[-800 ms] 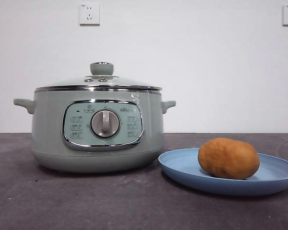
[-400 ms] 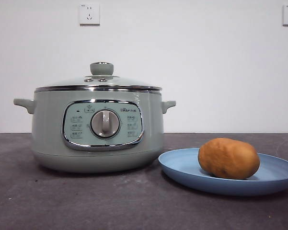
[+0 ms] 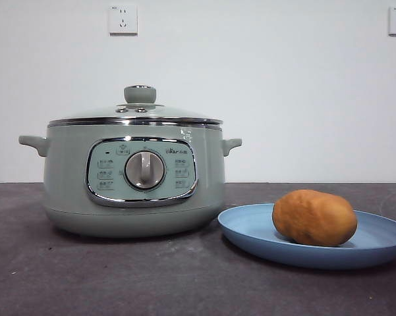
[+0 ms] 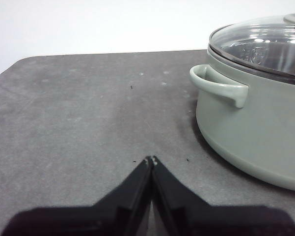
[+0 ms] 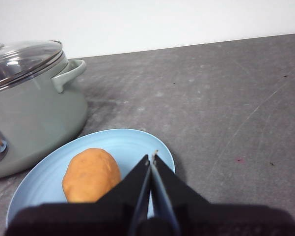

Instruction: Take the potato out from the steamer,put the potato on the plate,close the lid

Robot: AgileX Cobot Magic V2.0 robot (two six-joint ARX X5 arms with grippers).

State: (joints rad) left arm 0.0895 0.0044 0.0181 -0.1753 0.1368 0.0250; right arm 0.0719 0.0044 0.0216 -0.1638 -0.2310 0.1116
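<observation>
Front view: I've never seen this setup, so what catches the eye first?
A big sage-green steamer stands on the dark table, its glass lid on. Beside it, an orange-brown potato lies on a light-blue plate. Neither gripper holds anything: the left gripper is near the steamer's handle, the right gripper above the plate.

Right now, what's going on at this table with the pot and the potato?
Nothing is being handled at the moment. The potato lies on the plate, which sits beside the steamer, and the lid is on the steamer. Both hands are shut and hold nothing: the left hand is over bare table next to the steamer's side handle, and the right hand is above the plate's rim, close to the potato. By how things lie, the job looks finished.
</observation>
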